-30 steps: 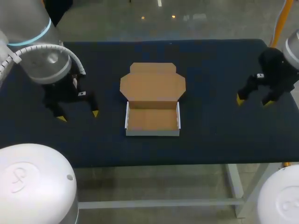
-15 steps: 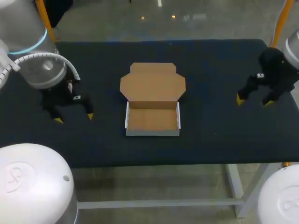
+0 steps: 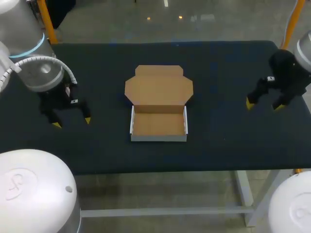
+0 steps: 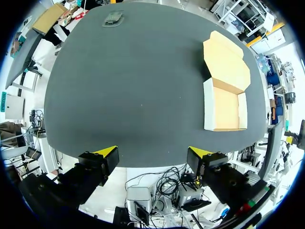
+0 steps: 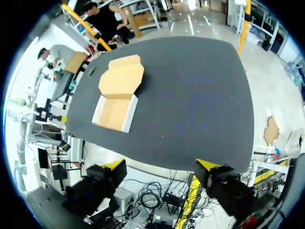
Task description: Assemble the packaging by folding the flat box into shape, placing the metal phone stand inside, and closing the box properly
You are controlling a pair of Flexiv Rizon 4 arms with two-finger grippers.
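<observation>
1. Two white side walls and a white front wall frame the tray of the open brown cardboard box (image 3: pixel 159 125). It sits upright at the middle of the dark surface (image 3: pixel 218 141), toward the near edge, with its brown floor in plain view.
2. Left pincer (image 3: pixel 72 122) hangs above the surface well to the box's left, its yellow tips spread wide and pinching nothing.
3. Right pincer (image 3: pixel 263 105) hangs well to the box's right, near the surface's right edge, its tips likewise spread.
4. Behind the tray, the box's brown lid (image 3: pixel 159 90) stands open, tilted back off the surface, joined to the rear wall, with a narrower flap at its far end.
5. Farthest, the left wrist view shows a small greyish object (image 4: pixel 113 19) by the far edge, too small to identify.
</observation>
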